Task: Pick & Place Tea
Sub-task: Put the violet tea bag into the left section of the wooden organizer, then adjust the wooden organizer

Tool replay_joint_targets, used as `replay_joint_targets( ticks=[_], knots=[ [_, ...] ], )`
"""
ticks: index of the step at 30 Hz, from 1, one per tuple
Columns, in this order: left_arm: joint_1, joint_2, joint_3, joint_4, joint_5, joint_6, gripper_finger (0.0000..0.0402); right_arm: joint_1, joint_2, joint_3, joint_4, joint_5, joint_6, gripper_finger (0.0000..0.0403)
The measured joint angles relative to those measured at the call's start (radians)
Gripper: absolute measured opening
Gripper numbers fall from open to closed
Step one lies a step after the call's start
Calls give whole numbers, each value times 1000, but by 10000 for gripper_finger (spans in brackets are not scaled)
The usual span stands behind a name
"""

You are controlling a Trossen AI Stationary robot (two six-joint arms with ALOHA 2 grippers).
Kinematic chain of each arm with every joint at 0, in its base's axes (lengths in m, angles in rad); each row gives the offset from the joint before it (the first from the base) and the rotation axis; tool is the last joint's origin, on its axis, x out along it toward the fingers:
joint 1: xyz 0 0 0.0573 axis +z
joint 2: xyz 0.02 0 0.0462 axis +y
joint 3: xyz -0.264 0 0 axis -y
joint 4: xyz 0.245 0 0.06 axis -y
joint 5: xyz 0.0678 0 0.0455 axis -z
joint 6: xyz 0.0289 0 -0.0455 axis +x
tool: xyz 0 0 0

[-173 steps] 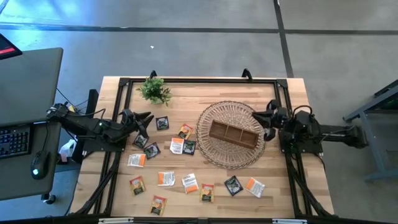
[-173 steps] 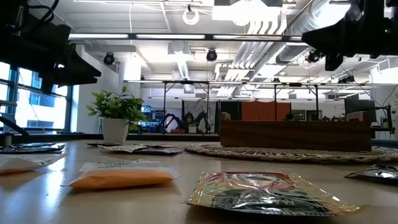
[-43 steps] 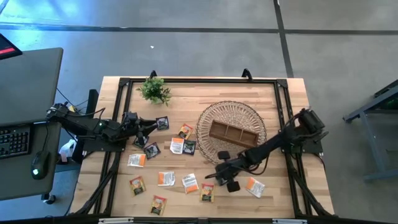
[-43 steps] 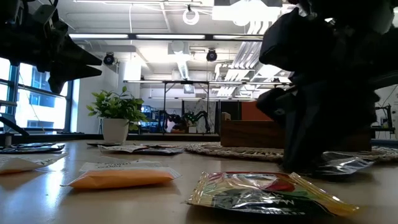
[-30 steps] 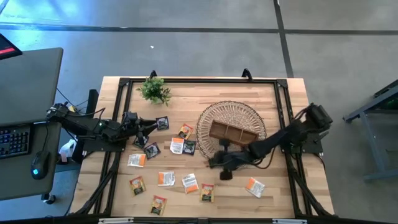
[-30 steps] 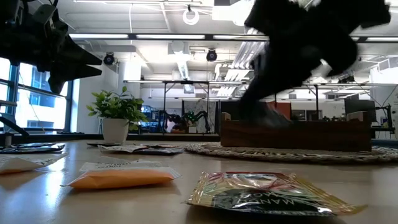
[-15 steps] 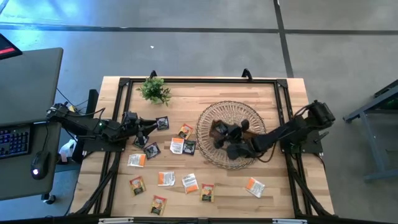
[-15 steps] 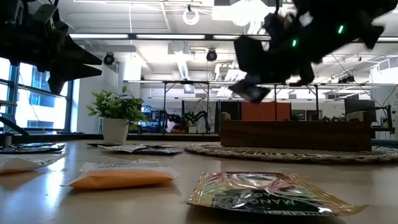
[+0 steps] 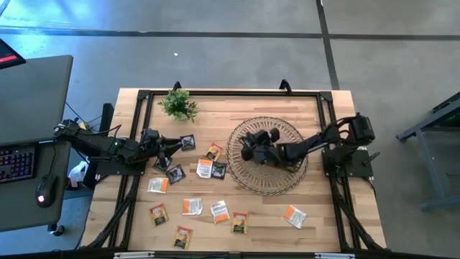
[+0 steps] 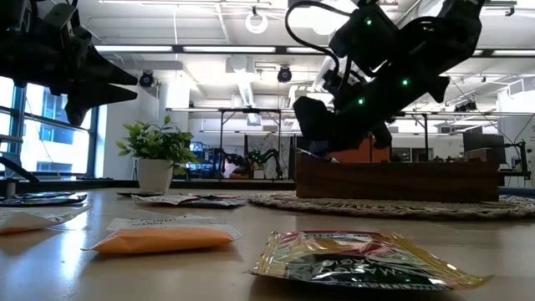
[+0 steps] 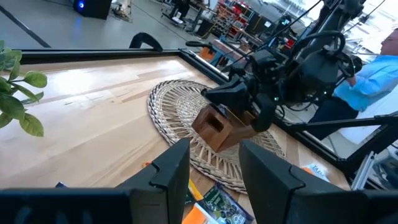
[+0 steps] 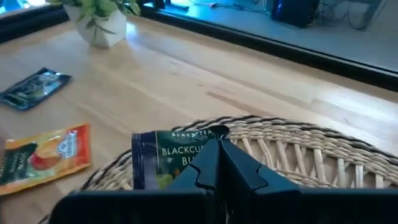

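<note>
Carrying a dark blue foil tea packet (image 12: 171,160) clamped between its fingers, the right tool (image 9: 249,150) hovers over the round wicker basket (image 9: 248,180) at the brown wooden tray's (image 11: 217,126) nine-o'clock end. Next move, judged: lower, release into a compartment. The left tool (image 9: 170,146) waits with fingers apart above scattered packets.

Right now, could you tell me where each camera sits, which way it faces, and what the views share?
High view: overhead, straight down on the table and both arms.
Low view: at tabletop height, looking level across; the right gripper hangs above the wooden tray.
Left wrist view: past the open left gripper toward the wicker basket.
Right wrist view: past shut fingers holding a black tea packet.
All four show the basket.
</note>
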Motion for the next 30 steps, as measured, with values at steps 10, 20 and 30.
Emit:
replay_joint_targets(
  ticks=[10, 20, 30],
  knots=[
    [0, 0, 0, 0, 1, 0, 138, 36, -5, 1, 1, -67, -36, 60],
    [0, 0, 0, 0, 0, 0, 138, 102, -6, 1, 2, 2, -139, 73],
    [0, 0, 0, 0, 0, 0, 138, 164, -149, 2, -2, 99, -352, 59]
  ],
)
